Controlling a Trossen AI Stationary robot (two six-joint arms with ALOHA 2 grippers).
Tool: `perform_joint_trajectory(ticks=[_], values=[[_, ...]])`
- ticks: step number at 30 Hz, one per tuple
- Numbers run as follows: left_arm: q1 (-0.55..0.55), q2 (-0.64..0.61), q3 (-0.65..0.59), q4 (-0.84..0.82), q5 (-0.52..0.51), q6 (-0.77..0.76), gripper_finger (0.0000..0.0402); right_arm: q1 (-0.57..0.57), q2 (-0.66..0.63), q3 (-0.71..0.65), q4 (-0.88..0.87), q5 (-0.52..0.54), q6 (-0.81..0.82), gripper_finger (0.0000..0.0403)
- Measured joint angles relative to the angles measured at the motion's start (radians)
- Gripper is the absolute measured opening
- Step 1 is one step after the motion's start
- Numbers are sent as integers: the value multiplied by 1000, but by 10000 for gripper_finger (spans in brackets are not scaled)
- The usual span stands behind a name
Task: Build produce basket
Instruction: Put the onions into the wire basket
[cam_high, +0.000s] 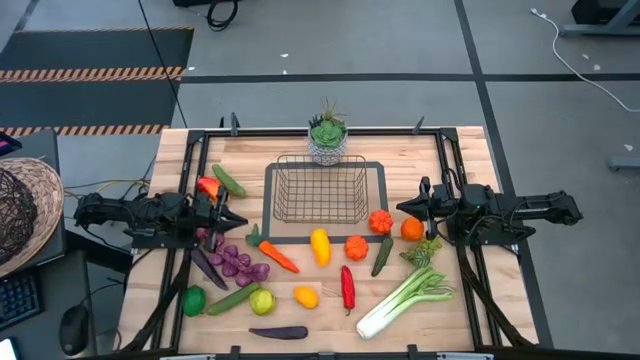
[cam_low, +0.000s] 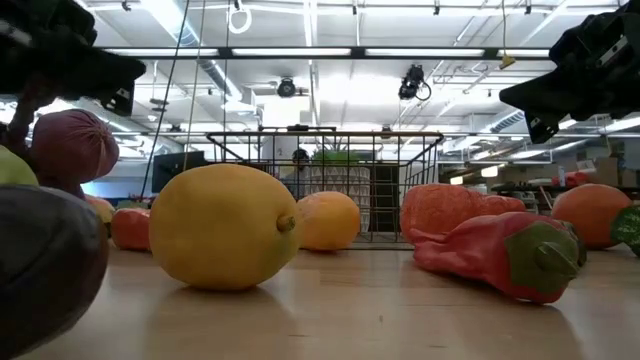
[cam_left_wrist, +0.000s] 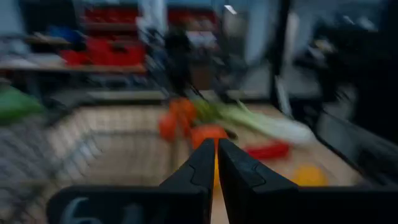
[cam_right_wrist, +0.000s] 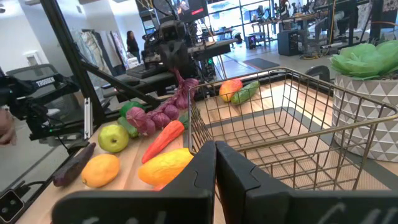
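The dark wire basket (cam_high: 320, 190) stands empty at the table's middle, on a dark-framed mat; it also shows in the low view as the basket (cam_low: 330, 180). The produce lies loose around it: purple grapes (cam_high: 235, 260), a carrot (cam_high: 275, 253), a yellow fruit (cam_high: 320, 245), a red chili (cam_high: 347, 288), a leek (cam_high: 405, 298), an orange (cam_high: 412, 229) and green cucumbers (cam_high: 233, 298). My left gripper (cam_high: 240, 220) hovers left of the basket, shut and pointing toward it. My right gripper (cam_high: 402, 208) hovers right of the basket, shut, above the orange pieces (cam_high: 380, 222).
A patterned pot with a green succulent (cam_high: 327, 135) stands just beyond the basket's far side. A lime (cam_high: 193, 299), an apple (cam_high: 262, 300) and a purple eggplant (cam_high: 278, 332) lie near the table's near edge. A woven basket (cam_high: 25, 210) sits off the table's left.
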Motion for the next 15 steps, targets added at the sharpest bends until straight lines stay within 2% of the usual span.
perform_joint_trajectory(ticks=[4,7,15], values=[[9,6,60,75,-118,-120,27,0,0,0,0,0,0,16],[19,69,160,-30,-123,-114,31,0,0,0,0,0,0,16],[23,475,565,-287,-138,-54,30,0,0,0,0,0,0,16]])
